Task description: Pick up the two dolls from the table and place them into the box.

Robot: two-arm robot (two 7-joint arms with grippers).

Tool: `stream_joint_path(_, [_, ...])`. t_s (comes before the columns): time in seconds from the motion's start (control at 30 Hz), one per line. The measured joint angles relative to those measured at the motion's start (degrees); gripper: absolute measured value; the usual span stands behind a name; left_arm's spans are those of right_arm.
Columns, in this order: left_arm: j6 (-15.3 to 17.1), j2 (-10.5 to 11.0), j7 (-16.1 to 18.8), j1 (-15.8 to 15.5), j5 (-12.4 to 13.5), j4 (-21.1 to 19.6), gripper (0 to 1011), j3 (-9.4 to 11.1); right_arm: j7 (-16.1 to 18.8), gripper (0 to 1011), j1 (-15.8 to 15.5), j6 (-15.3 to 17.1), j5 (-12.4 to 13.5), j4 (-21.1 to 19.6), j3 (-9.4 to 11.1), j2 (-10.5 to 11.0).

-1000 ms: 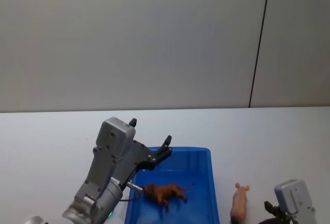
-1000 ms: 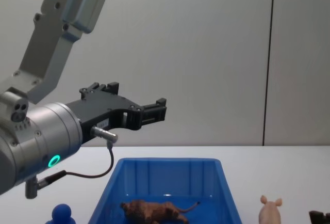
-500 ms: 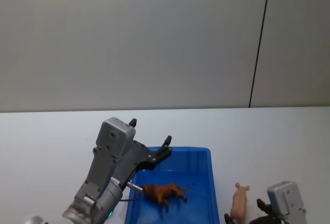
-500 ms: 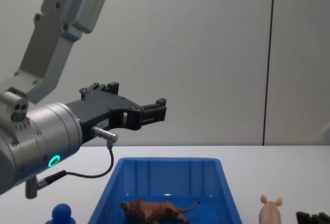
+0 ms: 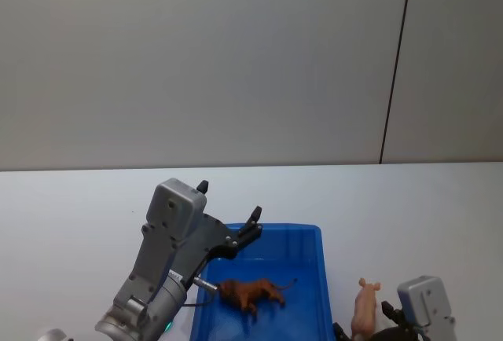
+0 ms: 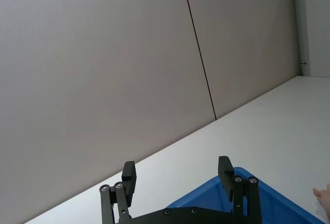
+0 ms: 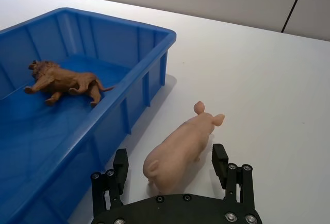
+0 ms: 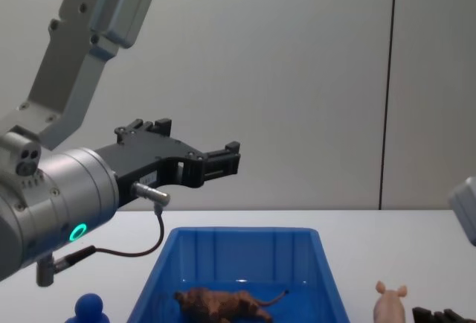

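We find bare white tabletop [image 7: 268,79] right and far of the pale pink toy pig [image 7: 180,152]; the wall of the bright blue ribbed plastic bin [image 7: 136,95] stands just left. Our left gripper [image 6: 177,167] hangs over the bin's far-left corner.

The box [image 7: 139,87] is bright blue. The lion [image 7: 64,82] in it is shaggy brown. The pig [image 7: 180,149], between the black fingers [image 7: 120,164] of the right claw [image 7: 170,154], is pale pink against the plain white table [image 7: 258,79]. The left claw [image 6: 177,167] is black as well, its arm [image 8: 67,189] silver-grey with a glowing green ring [image 8: 76,231].
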Motion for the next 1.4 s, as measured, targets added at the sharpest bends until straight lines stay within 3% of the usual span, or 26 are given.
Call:
stream_joint_path(0.6, [0.0,0.0,0.0,0.0,0.0,0.0,1003,0.0,-4.19,1001,-0.64,1.55,-0.26,-1.09,0.74,0.0])
stream_joint_path(1.07, [0.0,0.0,0.0,0.0,0.0,0.0,1003,0.0,-6.1,1001,-1.63,1.82,1.1,-2.76,1.65,0.41])
stream_joint_path(1.4, [0.0,0.0,0.0,0.0,0.0,0.0,1003,0.0,-3.65,766,-1.6,0.85,4.24,-2.54,2.28,0.44])
